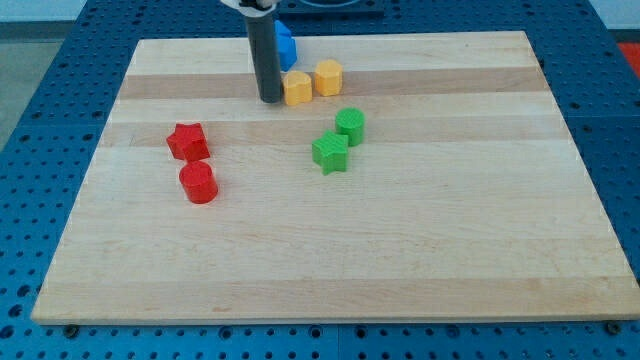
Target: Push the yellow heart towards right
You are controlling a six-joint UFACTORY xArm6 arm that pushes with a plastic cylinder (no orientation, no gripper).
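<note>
A yellow block (pixel 297 88), whose shape looks like a heart, lies near the view's top centre of the wooden board (pixel 450 230). A second yellow block (pixel 328 77), roughly hexagonal, sits just to its right, nearly touching it. My tip (pixel 269 100) rests on the board right at the left side of the heart-like block, touching or almost touching it. The rod rises straight up from there and hides part of a blue block (pixel 286 46) behind it.
A green cylinder (pixel 350 125) and a green star (pixel 329 152) lie below and to the right of the yellow blocks. A red star (pixel 187 141) and a red cylinder (pixel 199 183) lie at the left. The board's top edge is close behind the blue block.
</note>
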